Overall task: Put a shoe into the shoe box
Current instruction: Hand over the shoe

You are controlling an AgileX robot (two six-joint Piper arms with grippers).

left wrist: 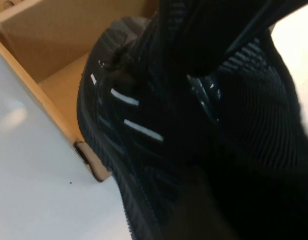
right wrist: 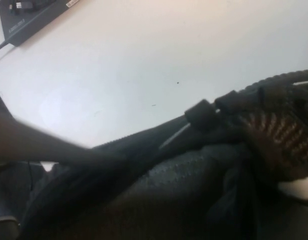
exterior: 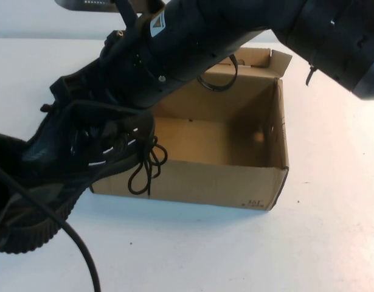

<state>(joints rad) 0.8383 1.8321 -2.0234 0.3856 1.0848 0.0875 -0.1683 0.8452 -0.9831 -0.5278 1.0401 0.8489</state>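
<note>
Right pincer [exterior: 123,42]: closed. It sits at the end of a thick black arm that crosses above the box, and it is buried in the collar end of the shoe [exterior: 83,152]. As far as we can make out, it is pinching the knit there. Its wrist view shows ribbed knit and a corded lace pressed close against it.

Left pincer [left wrist: 204,35]: low at the left of the scene, hard against the upper of the shoe. It reads only as a dark mass over the fabric, so we cannot tell whether it is open or closed. A thin black cable [exterior: 71,243] trails from that arm across the surface [exterior: 235,243].

Shoe: black, soft ribbed knit, with short white dashes [left wrist: 138,129] along its side and a coarse-treaded rubber sole. It hangs tilted. The toe end is over the left end of the box and the heel end is outside it, toward the robot's left. Its dark round laces [exterior: 147,167] dangle in loose loops down the front wall of the box.

Box [exterior: 235,182]: plain brown corrugated cardboard, rectangular, open at the top, with flaps upright at the far side. There is a small round hole in the right end wall and small dark print at the lower right front corner. The floor inside is bare cardboard.

Surface: smooth, matte, white.
</note>
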